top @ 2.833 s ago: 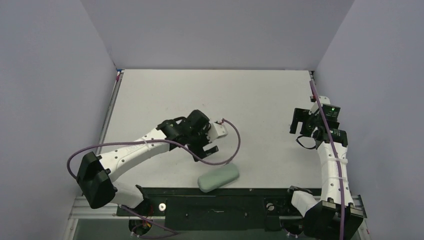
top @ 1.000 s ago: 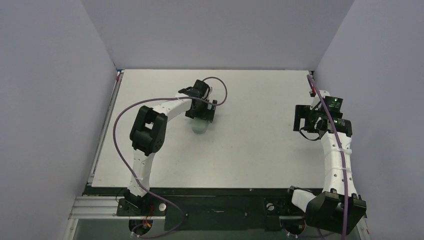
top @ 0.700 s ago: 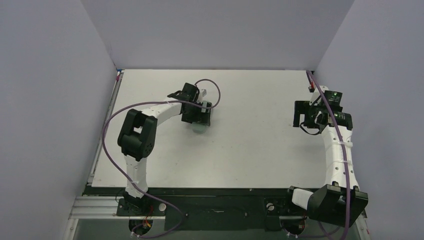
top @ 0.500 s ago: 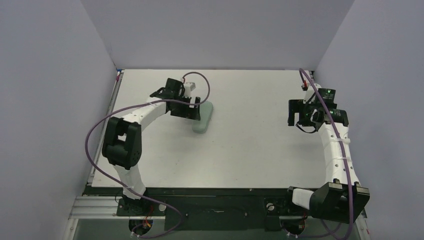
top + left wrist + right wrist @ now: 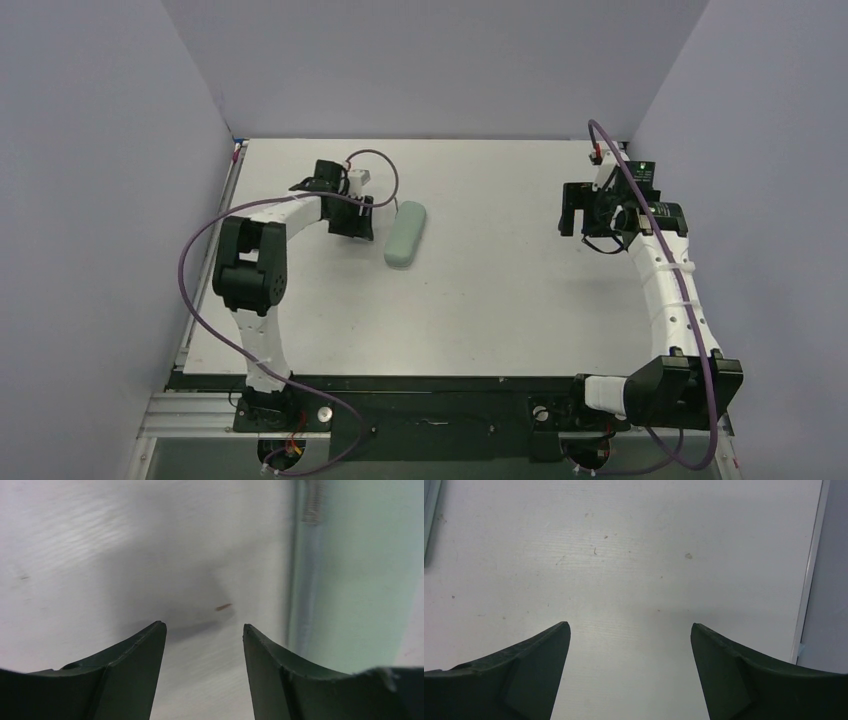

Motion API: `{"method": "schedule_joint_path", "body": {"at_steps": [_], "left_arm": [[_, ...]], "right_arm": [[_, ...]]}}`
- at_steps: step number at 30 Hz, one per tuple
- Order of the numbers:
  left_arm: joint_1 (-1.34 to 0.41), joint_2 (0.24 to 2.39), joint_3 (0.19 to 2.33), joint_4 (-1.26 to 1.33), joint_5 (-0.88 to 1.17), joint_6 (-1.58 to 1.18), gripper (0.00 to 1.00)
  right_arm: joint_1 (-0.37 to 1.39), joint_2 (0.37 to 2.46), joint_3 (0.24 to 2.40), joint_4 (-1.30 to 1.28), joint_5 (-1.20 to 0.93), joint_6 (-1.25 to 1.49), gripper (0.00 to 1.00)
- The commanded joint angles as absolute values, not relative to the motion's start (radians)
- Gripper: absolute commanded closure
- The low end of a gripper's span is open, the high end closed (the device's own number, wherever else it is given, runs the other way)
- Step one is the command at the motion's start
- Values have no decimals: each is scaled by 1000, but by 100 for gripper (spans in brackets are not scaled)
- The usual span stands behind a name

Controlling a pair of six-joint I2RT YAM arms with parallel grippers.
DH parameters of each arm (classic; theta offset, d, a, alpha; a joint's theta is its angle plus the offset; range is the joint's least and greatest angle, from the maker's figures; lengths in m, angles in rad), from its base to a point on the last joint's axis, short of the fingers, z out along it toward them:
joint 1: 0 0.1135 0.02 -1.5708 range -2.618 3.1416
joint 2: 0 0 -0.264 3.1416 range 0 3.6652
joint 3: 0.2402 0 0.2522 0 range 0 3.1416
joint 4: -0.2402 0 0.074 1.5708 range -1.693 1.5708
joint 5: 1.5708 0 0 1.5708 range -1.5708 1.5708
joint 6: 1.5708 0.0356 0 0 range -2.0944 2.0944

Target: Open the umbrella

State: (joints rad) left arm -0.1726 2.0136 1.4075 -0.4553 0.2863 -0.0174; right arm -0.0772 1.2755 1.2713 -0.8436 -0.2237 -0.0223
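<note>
Since the earlier view the left gripper point(image 5: 204, 626) has drawn leftward off the pale-green oblong capsule umbrella point(image 5: 406, 234), which lies still packed on the white table point(image 5: 500, 300), just right of its half-parted, empty jaws. Opening remains wholly undone. Right gripper point(image 5: 630, 624) stands wide, empty, well apart at right.

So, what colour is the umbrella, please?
The umbrella is pale green, clearest in the top external view.
</note>
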Motion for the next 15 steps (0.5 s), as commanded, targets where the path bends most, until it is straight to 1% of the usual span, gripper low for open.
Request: {"method": "schedule_joint_path", "body": {"at_steps": [1, 5, 10, 12, 15], "left_arm": [[-300, 2002, 1382, -377, 335, -76, 45], [-390, 1995, 1339, -299, 380, -139, 46], [-484, 1986, 1311, -200, 465, -172, 46], [-508, 1963, 1302, -188, 509, -149, 44], [-499, 1862, 1241, -143, 609, -120, 39]], "right_arm": [[-58, 1291, 1308, -814, -207, 45, 14], [-44, 1290, 1293, -787, -178, 107, 14], [-19, 1299, 1290, -775, -208, 56, 14], [-7, 1308, 1294, -777, -222, 18, 14], [26, 1337, 1310, -776, -198, -35, 14]]}}
